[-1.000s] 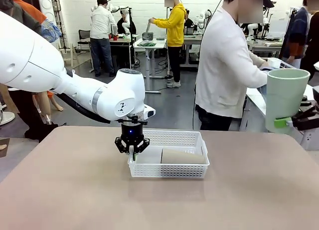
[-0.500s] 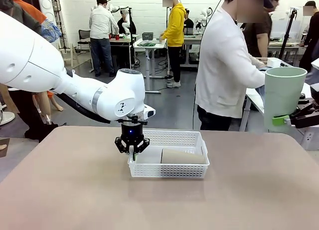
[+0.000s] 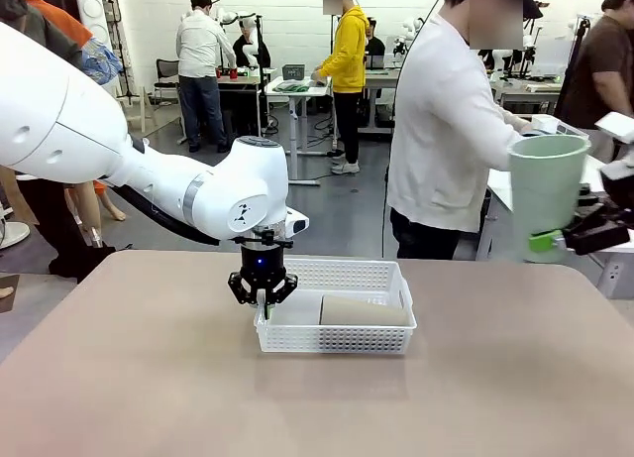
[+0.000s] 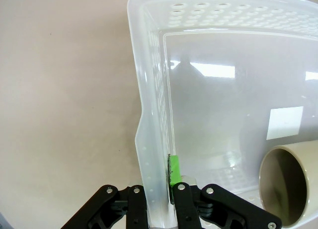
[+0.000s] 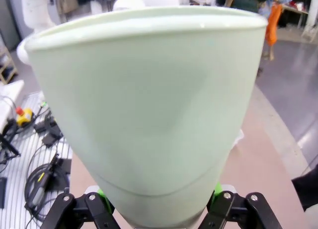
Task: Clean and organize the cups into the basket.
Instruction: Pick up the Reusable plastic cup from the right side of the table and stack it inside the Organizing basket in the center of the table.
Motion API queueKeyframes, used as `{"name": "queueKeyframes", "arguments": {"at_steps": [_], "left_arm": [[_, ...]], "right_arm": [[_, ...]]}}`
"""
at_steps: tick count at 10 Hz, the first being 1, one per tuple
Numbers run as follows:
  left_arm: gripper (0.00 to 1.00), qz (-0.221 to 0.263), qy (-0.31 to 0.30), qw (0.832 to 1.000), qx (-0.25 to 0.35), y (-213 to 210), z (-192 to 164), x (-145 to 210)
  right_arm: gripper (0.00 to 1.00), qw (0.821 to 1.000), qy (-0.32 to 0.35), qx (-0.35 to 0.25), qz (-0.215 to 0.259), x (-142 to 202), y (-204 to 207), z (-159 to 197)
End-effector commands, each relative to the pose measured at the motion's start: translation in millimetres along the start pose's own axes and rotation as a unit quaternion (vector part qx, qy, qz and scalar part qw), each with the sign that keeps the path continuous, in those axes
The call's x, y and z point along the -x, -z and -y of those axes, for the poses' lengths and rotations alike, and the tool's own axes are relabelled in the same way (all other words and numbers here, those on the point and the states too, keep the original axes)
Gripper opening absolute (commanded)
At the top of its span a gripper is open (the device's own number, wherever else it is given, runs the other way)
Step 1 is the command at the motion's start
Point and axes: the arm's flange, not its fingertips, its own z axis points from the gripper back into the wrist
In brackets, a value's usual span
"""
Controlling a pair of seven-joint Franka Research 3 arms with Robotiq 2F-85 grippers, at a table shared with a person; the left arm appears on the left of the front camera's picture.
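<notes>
R gripper (image 3: pixel 545 245), jaws partway open and clamped round the base of the green cup (image 3: pixel 548 184), has edged it inward toward the table over the last sec. It is near upright and well apart from the basket (image 3: pixel 337 340). L gripper (image 3: pixel 263 300) stays pinched tight on the basket's left wall. One tan cup (image 3: pixel 364 310) lies inside, so green prob goes in next.

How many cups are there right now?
2. A tan cup lies on its side in the white basket. A mint green cup is held upright in the right pincer, at the right. Another may be out of sight.
</notes>
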Motion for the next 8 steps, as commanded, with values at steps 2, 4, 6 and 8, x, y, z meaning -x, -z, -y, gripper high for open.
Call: {"name": "queueKeyframes", "arguments": {"at_steps": [2, 4, 6, 8], "left_arm": [[0.0, -0.001, 0.003, 1.0, -0.002, 2, -1, 1], [0.0, -0.001, 0.003, 1.0, -0.002, 2, -1, 1], [0.0, -0.001, 0.003, 1.0, -0.002, 2, -1, 1], [0.0, -0.001, 0.003, 1.0, -0.002, 2, -1, 1]], "right_arm": [[0.78, 0.992, 0.025, -0.069, -0.102, -60, 60, 51], [0.78, 0.977, 0.041, -0.103, -0.181, -74, 107, 76], [0.78, 0.952, 0.042, -0.128, -0.273, -78, 165, 99], [0.78, 0.938, 0.026, -0.146, -0.314, -80, 209, 103]]}}
